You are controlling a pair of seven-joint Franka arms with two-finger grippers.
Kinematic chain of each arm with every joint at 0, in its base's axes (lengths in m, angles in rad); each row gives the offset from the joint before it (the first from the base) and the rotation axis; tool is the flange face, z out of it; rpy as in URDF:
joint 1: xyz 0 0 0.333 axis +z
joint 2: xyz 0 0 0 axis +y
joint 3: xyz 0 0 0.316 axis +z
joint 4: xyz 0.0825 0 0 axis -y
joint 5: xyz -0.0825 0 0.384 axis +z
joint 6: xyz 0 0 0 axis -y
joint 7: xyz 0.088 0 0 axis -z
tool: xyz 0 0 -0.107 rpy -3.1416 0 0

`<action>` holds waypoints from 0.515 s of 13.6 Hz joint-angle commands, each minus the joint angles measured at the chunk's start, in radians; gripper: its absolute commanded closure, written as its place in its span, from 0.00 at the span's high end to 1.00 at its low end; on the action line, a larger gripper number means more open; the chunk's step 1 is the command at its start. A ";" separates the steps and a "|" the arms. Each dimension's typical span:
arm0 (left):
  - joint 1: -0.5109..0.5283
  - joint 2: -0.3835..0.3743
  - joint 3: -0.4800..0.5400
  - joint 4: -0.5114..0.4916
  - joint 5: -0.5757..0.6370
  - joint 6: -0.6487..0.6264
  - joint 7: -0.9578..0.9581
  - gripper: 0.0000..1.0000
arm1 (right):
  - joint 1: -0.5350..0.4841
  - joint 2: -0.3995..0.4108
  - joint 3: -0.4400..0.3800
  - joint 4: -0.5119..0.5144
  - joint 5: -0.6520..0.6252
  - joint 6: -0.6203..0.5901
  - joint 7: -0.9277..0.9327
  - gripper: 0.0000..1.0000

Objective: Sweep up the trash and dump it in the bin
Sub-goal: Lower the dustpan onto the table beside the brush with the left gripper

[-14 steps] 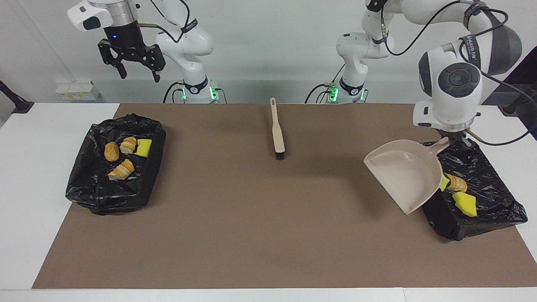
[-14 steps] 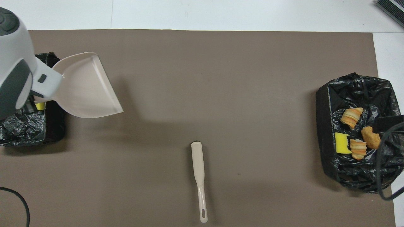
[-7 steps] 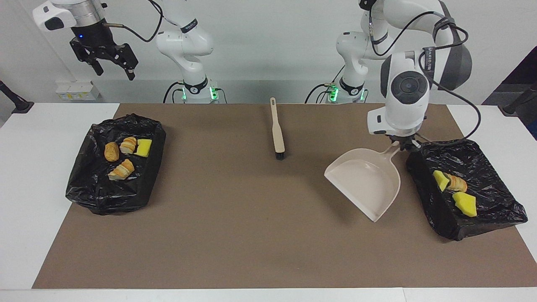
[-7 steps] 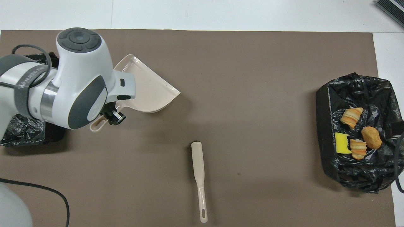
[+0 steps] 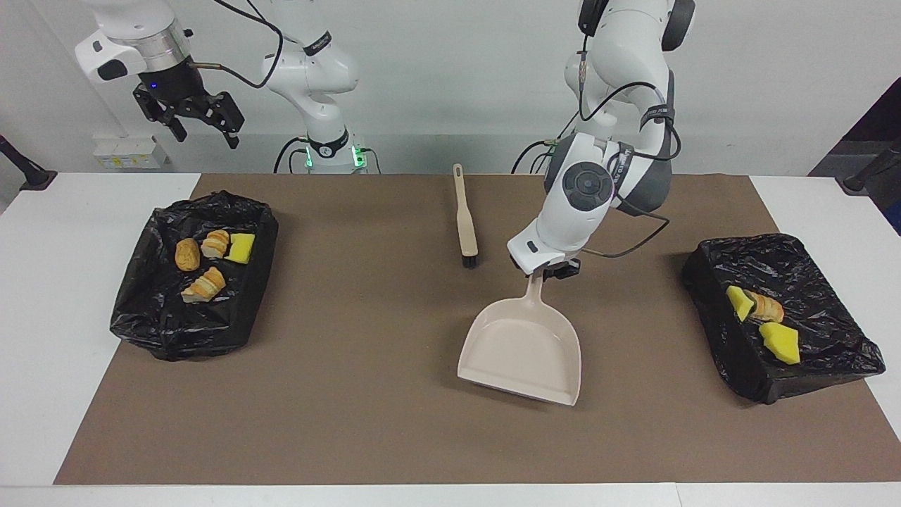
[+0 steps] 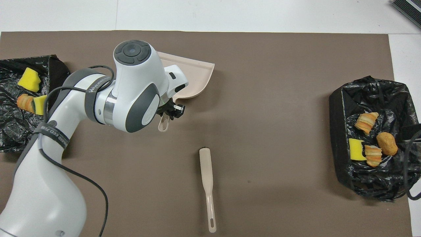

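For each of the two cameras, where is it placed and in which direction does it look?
Facing view: high across the table, looking at the robots; both arms show, the left claw shut on the dustpan, the right claw open in the air.
Overhead view: above the robots' end, looking steeply down; only the left arm shows.
Both share the dustpan, brush and two bins.

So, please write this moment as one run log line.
left gripper: shut on dustpan handle, mid-mat | right gripper: open, raised | trash: in bins

Dustpan (image 5: 524,348) handle in left end effector (image 5: 556,271)
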 commanded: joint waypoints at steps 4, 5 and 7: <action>-0.099 0.140 0.019 0.130 -0.019 0.047 -0.315 0.00 | -0.004 -0.005 0.001 -0.009 0.010 0.017 -0.009 1.00; -0.131 0.134 0.019 0.123 -0.018 0.056 -0.382 0.00 | -0.004 -0.005 0.001 -0.009 0.010 0.017 -0.009 1.00; -0.139 0.128 0.019 0.121 -0.019 0.046 -0.427 0.01 | -0.004 -0.005 0.001 -0.009 0.010 0.017 -0.009 1.00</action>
